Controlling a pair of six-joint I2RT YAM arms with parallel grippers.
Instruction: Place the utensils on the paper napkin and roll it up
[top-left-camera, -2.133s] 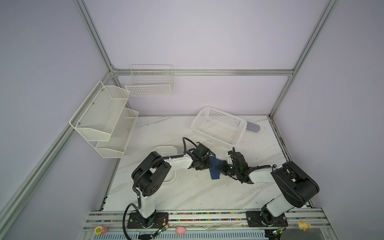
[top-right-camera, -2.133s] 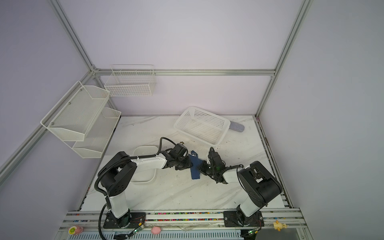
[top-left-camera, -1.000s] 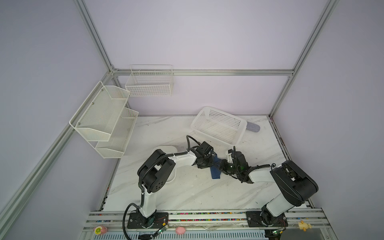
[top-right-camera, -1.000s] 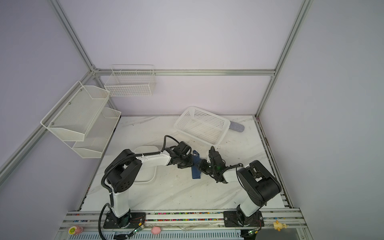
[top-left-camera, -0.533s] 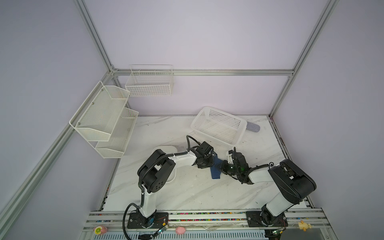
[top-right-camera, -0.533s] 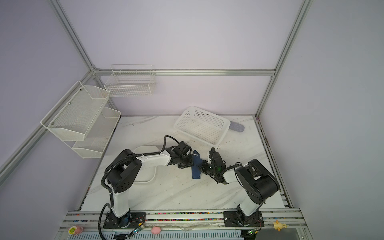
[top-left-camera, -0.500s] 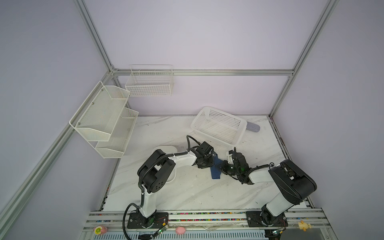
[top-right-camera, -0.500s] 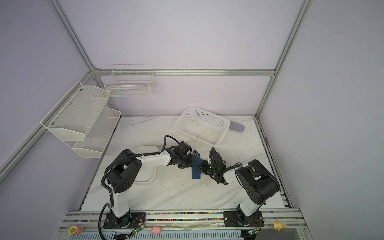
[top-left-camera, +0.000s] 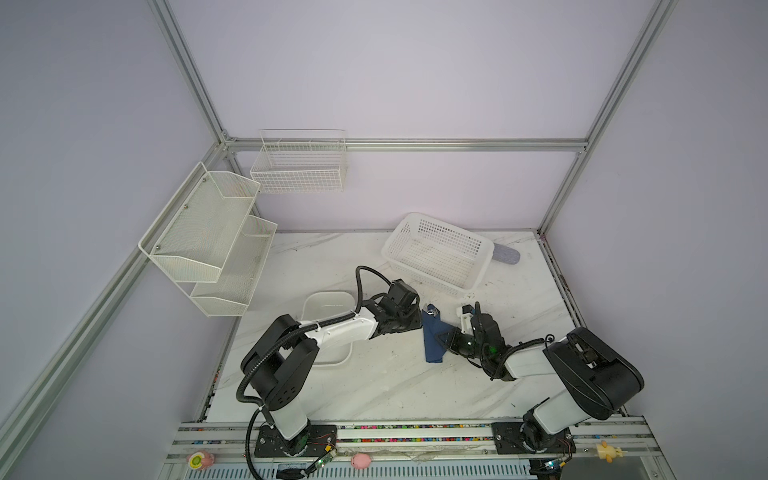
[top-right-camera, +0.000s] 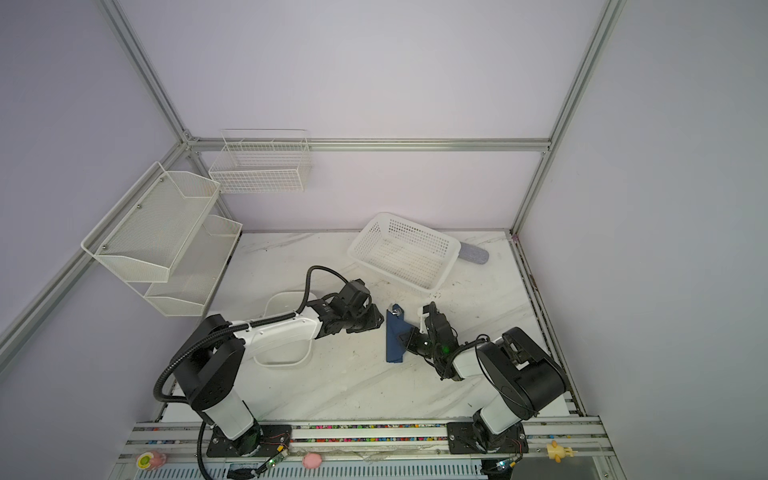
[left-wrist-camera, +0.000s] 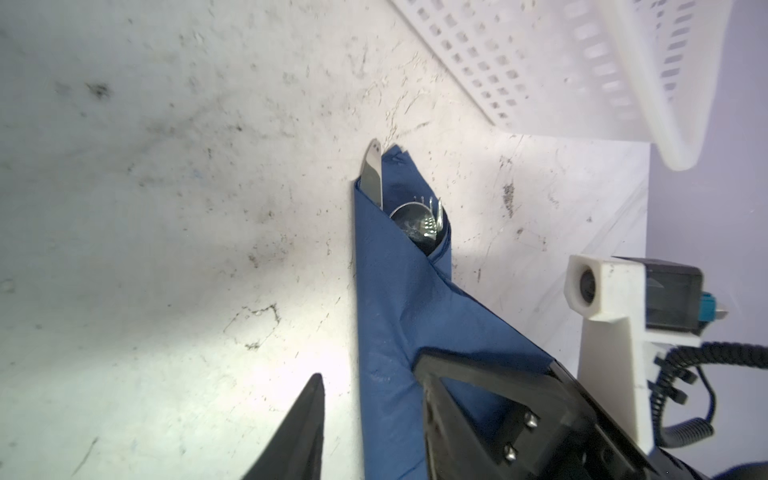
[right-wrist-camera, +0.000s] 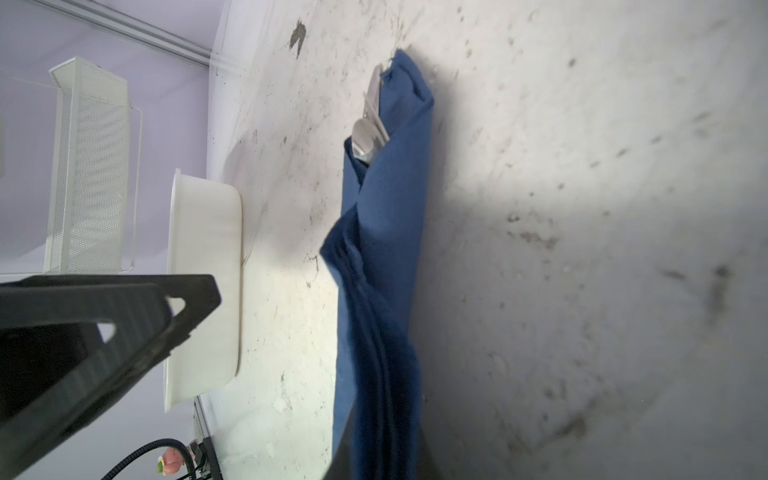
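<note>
A white, grey-veined marble-look tabletop, matte and flecked with dark scuffs, is seen in both top views. A white two-tier metal mesh shelf is fixed to the left wall and a white wire-grid basket to the back wall. A white rectangular plastic basket with perforated walls is set at the table's far side. A white rounded-rectangle dish is partly covered by the left arm.

The navy-blue matte paper napkin is found near the table's middle, between the two grippers, wrapped into a long, narrow, creased roll. The right gripper is closed, its black fingers pinched together on a loose fold at the roll's right side. The left gripper is held just beside the roll's left side, apart from it. One tapered black finger is seen well off to one side, so its fingers are judged parted, with nothing clamped.

The slim silver metal utensils are tucked into the roll's far open end: a glossy round spoon bowl, thin fork tines and a flat strip.
</note>
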